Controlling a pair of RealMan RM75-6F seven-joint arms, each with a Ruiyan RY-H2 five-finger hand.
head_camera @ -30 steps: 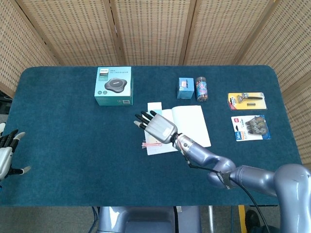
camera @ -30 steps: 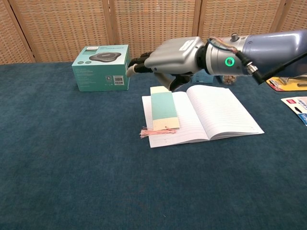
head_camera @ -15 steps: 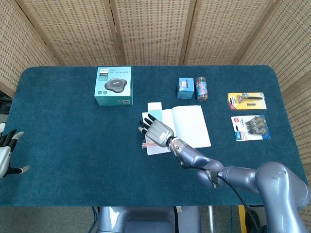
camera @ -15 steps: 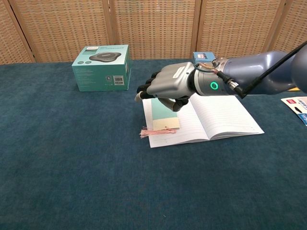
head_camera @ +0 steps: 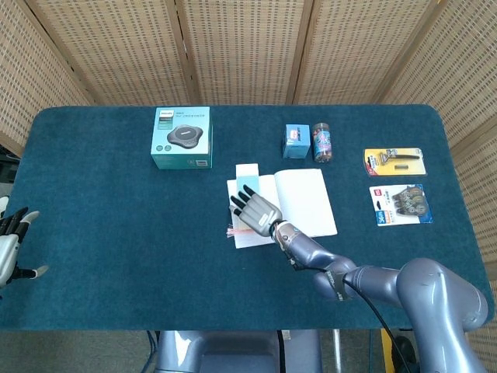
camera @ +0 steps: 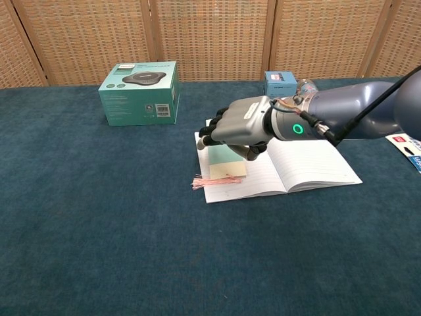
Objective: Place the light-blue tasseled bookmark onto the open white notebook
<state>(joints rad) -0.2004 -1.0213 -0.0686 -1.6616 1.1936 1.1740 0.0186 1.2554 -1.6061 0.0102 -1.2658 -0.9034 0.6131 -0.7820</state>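
Note:
The light-blue bookmark (camera: 221, 158) with a cream end and a pink tassel (camera: 205, 180) lies along the left page of the open white notebook (camera: 309, 161); the tassel hangs over the page's left edge. My right hand (camera: 240, 125) hovers low over the bookmark's far half, palm down with its fingers half curled, and holds nothing. It hides most of the bookmark (head_camera: 247, 172) in the head view, where the hand (head_camera: 255, 208) covers the notebook's (head_camera: 307, 202) left page. My left hand (head_camera: 8, 241) stays at the table's far left edge, fingers apart and empty.
A teal product box (head_camera: 182, 137) stands at the back left. A small blue box (head_camera: 296, 141) and a jar (head_camera: 322, 142) stand behind the notebook. A razor pack (head_camera: 394, 162) and a blister pack (head_camera: 399, 203) lie on the right.
My right hand has dropped lower and drawn back toward me over the bookmark. The bookmark, the notebook and my left hand have not moved.

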